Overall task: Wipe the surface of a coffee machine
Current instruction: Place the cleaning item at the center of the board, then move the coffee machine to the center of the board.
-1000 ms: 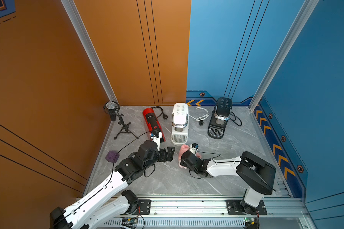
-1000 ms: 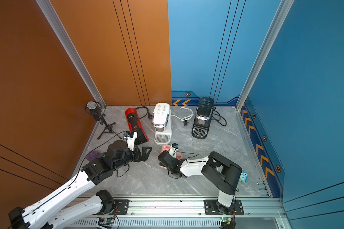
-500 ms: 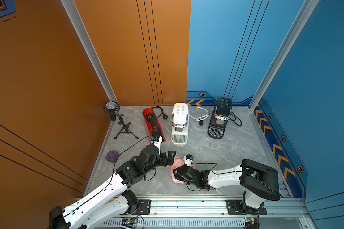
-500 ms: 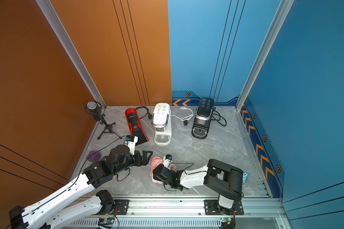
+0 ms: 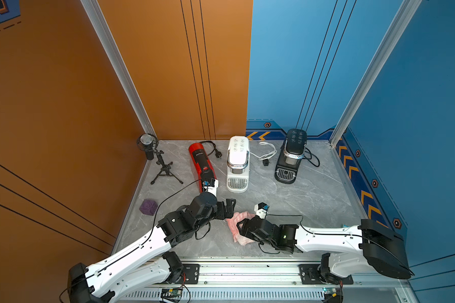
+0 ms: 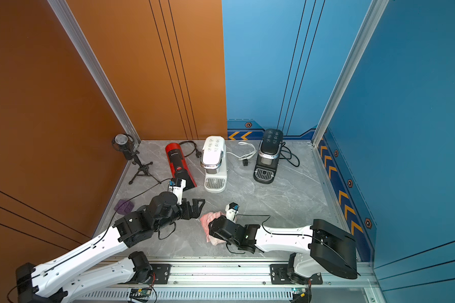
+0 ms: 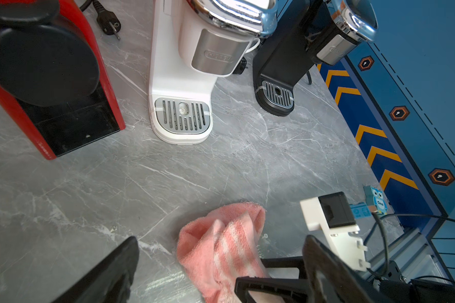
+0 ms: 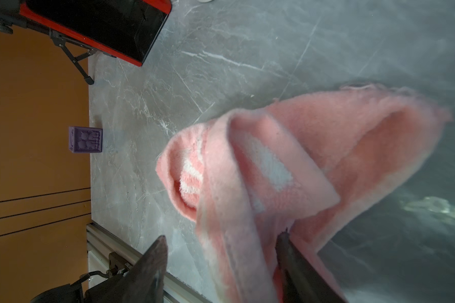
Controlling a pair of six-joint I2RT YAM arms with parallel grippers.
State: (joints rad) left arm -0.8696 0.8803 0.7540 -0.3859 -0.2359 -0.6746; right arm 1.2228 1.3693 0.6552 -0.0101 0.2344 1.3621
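Gaping apart, left end effector (image 5: 229,210) and right end effector (image 5: 241,230) adjoin one cloth (image 5: 231,221) near three coffee machines (image 5: 237,162).

Grey marbled counter (image 5: 300,204). Back row, side by side: red coffee machine (image 5: 201,164), white coffee machine (image 5: 237,162), black coffee machine (image 5: 290,157). Microphone tripod (image 5: 163,170) stands at a back corner. Purple block (image 5: 148,207) sits along that same side edge. Crumpled pink towel (image 5: 231,222) lies toward the front.

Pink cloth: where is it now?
In both top views the pink cloth lies on the table at the right gripper, near the left gripper, before the white coffee machine.
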